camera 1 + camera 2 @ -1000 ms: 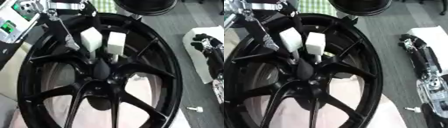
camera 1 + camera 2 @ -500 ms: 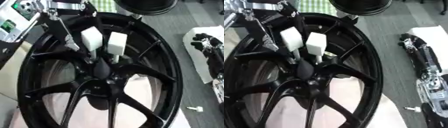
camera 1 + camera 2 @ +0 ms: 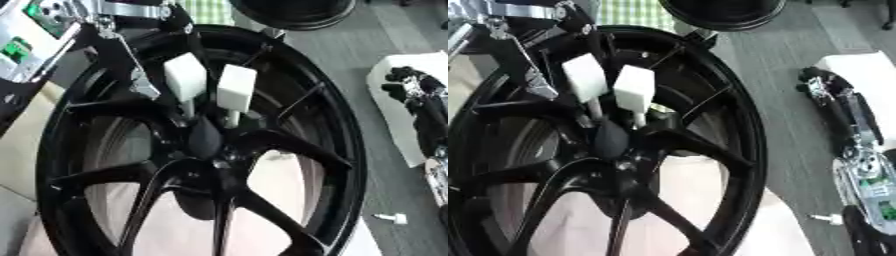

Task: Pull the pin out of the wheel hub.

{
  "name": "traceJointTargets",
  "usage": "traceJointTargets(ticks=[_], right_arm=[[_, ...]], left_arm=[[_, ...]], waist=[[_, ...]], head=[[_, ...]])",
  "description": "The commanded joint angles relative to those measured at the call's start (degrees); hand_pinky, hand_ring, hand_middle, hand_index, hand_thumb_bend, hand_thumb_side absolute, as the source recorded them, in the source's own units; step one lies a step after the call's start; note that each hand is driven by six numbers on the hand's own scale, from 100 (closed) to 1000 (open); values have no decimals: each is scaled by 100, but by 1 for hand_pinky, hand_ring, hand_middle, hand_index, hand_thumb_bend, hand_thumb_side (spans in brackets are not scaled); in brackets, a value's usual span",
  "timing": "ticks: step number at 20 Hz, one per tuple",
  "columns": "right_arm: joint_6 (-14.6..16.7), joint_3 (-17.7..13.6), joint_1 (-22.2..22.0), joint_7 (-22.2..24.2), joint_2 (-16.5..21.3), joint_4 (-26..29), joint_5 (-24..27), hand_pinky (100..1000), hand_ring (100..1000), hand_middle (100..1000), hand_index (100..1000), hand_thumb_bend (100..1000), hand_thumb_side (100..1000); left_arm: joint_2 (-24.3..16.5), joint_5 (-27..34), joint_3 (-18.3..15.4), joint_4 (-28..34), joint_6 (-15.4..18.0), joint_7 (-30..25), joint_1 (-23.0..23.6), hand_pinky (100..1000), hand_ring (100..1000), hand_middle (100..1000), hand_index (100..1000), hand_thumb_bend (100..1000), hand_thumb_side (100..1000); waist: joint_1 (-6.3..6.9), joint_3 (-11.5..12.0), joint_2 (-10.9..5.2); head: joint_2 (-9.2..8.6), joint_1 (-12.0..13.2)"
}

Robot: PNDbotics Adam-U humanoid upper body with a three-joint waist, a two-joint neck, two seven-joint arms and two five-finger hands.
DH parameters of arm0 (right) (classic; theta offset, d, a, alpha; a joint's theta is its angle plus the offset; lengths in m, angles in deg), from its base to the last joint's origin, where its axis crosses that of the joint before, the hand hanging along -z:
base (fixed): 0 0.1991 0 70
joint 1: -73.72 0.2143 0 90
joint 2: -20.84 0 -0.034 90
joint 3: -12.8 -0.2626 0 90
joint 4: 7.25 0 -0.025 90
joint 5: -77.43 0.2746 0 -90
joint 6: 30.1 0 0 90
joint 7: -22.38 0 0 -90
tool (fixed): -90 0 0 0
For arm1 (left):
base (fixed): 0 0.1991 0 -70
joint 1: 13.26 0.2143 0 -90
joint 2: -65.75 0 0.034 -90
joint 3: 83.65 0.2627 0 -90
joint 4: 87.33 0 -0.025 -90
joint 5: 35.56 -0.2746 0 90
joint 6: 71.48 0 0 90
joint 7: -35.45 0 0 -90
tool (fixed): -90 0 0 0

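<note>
Filling most of both views, one large glossy black spoked wheel hub (image 3: 210, 150) lies flat, its lower rim and left edge cut off by the frame. Two white block-headed pins (image 3: 234, 87) stand upright on thin stems just above the hub's centre cap, side by side and apart from each other; where the stems enter the hub is dark and hard to make out. Coming in from the upper left of the hub, the left hand (image 3: 140, 82) shows as a black and silver linkage reaching down beside the left pin; whether its fingers are spread or pinching cannot be told, since they merge with the black spokes. To the right of the hub, well apart from it, the right hand (image 3: 846, 117) rests against a white sheet (image 3: 404, 80), its fingers lying relaxed and fairly straight, holding nothing. One small white pin-like piece (image 3: 389, 218) lies on the grey floor (image 3: 350, 55) off the hub's lower right rim. A second black wheel (image 3: 293, 11) is cut off above the hub. Grey floor lies open between hub and sheet.
</note>
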Motion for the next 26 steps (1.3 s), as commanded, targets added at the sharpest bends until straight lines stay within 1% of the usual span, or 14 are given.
traceJointTargets(ticks=[1, 8, 15, 16, 21, 26], right_arm=[[-3, -16, 49, 8, 111, 110, 16, 897, 770, 723, 765, 156, 672], [-4, -12, 39, 12, 124, 107, 8, 897, 770, 723, 765, 156, 672], [-3, -14, 38, 8, 120, 107, 6, 897, 770, 723, 765, 156, 671], [-3, -14, 41, 8, 118, 108, 7, 897, 770, 723, 765, 156, 671], [-2, -14, 47, 7, 111, 111, 14, 897, 770, 723, 765, 156, 670], [-4, -14, 54, 4, 108, 113, 12, 897, 770, 723, 765, 157, 669]], left_arm=[[-113, 59, -75, 40, 295, -339, -168, 713, 580, 565, 683, 557, 100], [-137, 92, -43, 67, 236, -339, -216, 715, 585, 576, 694, 579, 100], [-120, 189, -80, 51, 175, -339, -231, 709, 574, 559, 684, 563, 100], [-114, 193, -82, 47, 171, -339, -229, 695, 553, 519, 656, 535, 100], [-69, 252, -98, 1, 150, -339, -232, 678, 515, 459, 595, 503, 100], [-47, 317, -73, -37, 112, -339, -226, 670, 495, 428, 566, 486, 100]], waist=[[-15, 6, -126], [-7, 25, -141], [-6, 20, -143], [-6, 17, -142], [-6, 6, -143], [-3, -3, -144]], head=[[-22, -7], [-27, -21], [-31, -28], [-35, -26], [-47, -9], [-61, -5]])
